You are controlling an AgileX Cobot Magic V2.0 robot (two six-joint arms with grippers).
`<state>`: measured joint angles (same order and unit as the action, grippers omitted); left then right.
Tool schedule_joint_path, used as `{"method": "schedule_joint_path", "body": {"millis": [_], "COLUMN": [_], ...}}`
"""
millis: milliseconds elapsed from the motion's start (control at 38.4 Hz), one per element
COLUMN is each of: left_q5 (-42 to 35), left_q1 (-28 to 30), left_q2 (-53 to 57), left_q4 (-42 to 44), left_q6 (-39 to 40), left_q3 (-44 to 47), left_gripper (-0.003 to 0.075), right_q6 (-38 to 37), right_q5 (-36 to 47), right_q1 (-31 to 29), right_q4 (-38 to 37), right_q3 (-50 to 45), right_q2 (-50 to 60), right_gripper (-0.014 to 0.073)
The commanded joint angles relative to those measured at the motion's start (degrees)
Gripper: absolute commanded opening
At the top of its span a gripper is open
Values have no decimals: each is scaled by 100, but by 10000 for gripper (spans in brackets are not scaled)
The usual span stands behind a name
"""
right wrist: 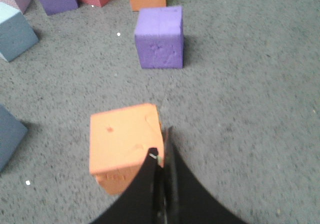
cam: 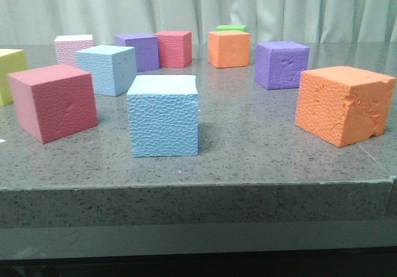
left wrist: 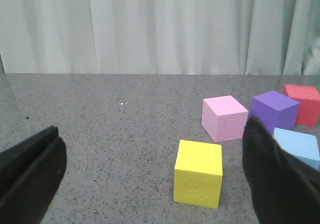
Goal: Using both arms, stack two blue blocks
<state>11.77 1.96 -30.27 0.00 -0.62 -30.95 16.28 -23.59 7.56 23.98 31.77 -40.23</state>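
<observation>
A: Stock on the grey stone table (cam: pixel 260 159), front view, left to right?
B: Yellow cube (cam: pixel 9 72) at the left edge; large red cube (cam: pixel 54 101); pink cube (cam: pixel 72 46) behind it; rear blue block (cam: pixel 107 69); near blue block (cam: pixel 163 115), pebbled face, close to the table's front edge; purple cube (cam: pixel 140 49) and second red cube (cam: pixel 173 48) touching at the back; small orange cube (cam: pixel 229 48) with a green cube (cam: pixel 231 27) behind it; dented purple cube (cam: pixel 281 64); gouged orange cube (cam: pixel 343 103) at the right.

A: Left gripper (left wrist: pixel 155 179)?
B: Fingers spread wide, nothing between them. Its wrist view shows the yellow cube lying in the gap ahead. The rear blue block (left wrist: pixel 299 146) sits just past the one finger (left wrist: pixel 280 179), partly hidden by it, outside the gap.

A: Right gripper (right wrist: pixel 161 159)?
B: Fingers pressed together, holding nothing, tips over the edge of the gouged orange cube (right wrist: pixel 124 143). Both blue blocks appear only at the frame's border, well apart from the tips: one (right wrist: pixel 15 31) and the other (right wrist: pixel 7 139).

A: Stacked?
B: No. Both blocks stand separately on the table.
</observation>
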Motion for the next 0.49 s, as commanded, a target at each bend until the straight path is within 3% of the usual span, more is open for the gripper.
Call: {"method": "schedule_joint_path", "body": {"millis": [0,130,312,469], "left_q5": [-483,-399,-143,757], "left_q1": [-54,-364,-1294,-2131], "left_q2": [-219,-664,-1706,-3189], "left_q4": [-46,-46,-36,-36], "left_q6": [16,16,16,16], "left_q3": [-235,-528,-1330,-2626], "left_gripper": [692,692,692,692], "right_q6": [-23,-23,-23,-23], "right_q5": [655,630,640,640], "right_q1": [-22,-22,-22,-22], "right_q4": [134,134,134,134], "right_q3": [-278,-415,-415,-415], "right_q2": [432,609,615,615], "right_gripper": [-67,-67,-67,-67]}}
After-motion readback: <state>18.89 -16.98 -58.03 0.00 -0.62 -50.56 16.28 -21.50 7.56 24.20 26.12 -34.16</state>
